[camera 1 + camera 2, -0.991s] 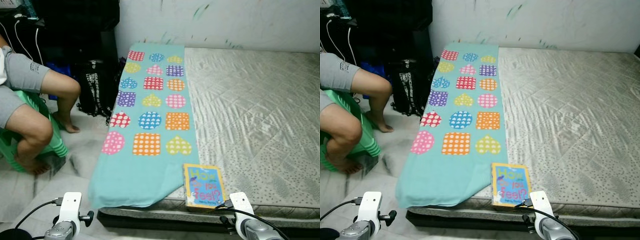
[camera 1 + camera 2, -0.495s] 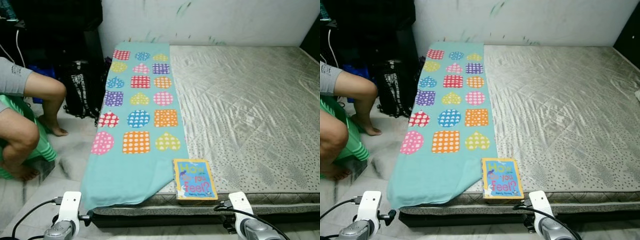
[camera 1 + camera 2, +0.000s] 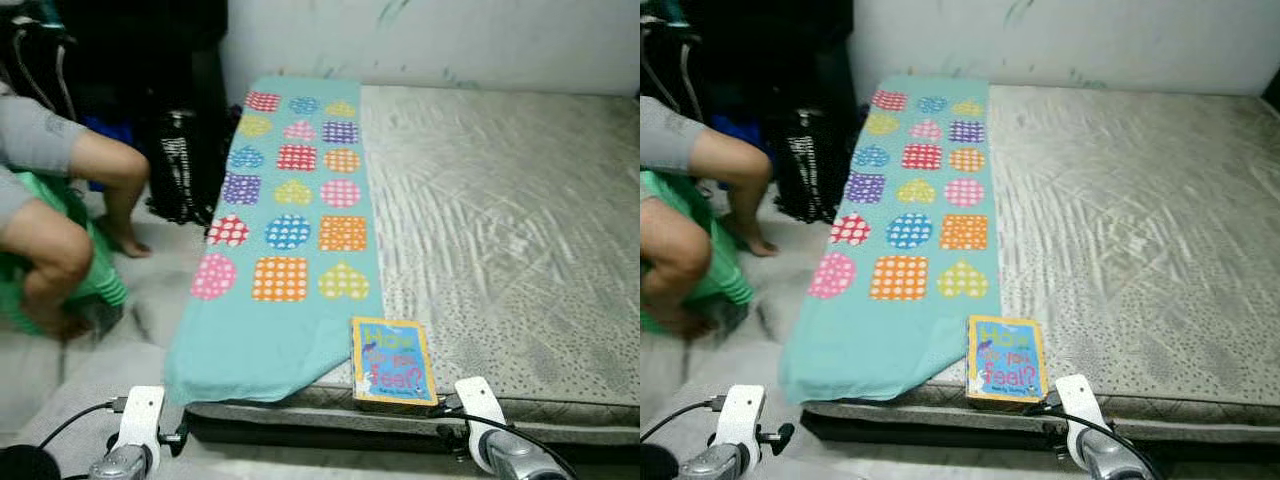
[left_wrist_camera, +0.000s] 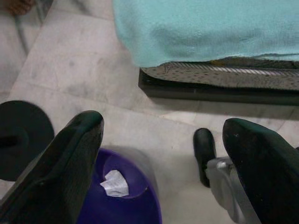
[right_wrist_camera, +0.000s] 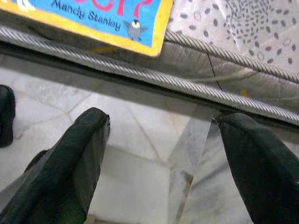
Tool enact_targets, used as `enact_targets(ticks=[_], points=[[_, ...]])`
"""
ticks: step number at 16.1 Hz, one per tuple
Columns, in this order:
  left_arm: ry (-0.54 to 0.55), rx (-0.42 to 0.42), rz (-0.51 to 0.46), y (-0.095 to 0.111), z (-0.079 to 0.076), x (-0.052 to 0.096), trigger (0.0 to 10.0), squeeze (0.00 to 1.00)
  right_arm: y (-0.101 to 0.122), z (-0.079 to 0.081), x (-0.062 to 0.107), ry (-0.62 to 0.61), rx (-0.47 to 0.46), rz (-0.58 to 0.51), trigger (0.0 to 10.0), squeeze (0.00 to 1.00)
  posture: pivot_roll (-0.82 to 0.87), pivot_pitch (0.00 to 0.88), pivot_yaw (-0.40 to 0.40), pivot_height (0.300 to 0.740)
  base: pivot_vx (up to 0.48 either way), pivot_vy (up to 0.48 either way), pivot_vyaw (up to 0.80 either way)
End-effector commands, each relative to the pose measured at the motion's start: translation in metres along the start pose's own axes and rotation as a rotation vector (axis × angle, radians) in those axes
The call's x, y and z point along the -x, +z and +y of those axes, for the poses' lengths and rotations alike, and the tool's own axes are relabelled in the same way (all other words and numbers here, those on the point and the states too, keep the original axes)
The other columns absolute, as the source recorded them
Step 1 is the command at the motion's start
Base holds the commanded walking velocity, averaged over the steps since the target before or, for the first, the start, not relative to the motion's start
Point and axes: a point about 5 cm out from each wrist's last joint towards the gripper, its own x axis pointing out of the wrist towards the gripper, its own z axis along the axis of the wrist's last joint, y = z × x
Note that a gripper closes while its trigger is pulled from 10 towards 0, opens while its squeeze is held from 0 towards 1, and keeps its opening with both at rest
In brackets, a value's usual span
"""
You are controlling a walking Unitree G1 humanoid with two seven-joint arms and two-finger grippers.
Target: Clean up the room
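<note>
My left gripper hangs low with its black fingers spread wide, holding nothing, over a purple round bin with what looks like a crumpled white scrap inside. My right gripper is likewise spread and empty above the pale marble floor. At twelve o'clock, a yellow-edged blue picture book lies on the grey mattress's near edge, touching a turquoise cloth with dotted coloured shapes at its ten o'clock. A seated person's bare legs are at ten o'clock.
</note>
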Motion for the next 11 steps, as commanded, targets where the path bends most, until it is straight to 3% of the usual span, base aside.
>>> enact_targets(ticks=[1, 4, 11], points=[[0.002, -0.01, 0.004, 0.0, 0.0013, 0.0001, 10.0, 0.0, -0.0061, -0.002, 0.0009, -0.002, 0.002, 0.018, 10.0, 0.0, 0.01, 0.053, -0.015, 0.74, 0.0, 0.0, 0.0], [0.001, -0.011, 0.006, -0.0004, 0.0012, 0.0002, 10.0, 0.0, -0.0064, -0.0022, 0.0009, -0.004, 0.007, 0.019, 10.0, 0.0, 0.01, 0.052, -0.014, 0.74, 0.0, 0.0, 0.0], [0.002, -0.012, 0.008, 0.0003, 0.0013, 0.0, 10.0, 0.0, -0.0056, -0.0022, 0.0008, -0.006, 0.005, 0.02, 10.0, 0.0, 0.01, 0.054, -0.014, 0.74, 0.0, -0.176, 0.0]])
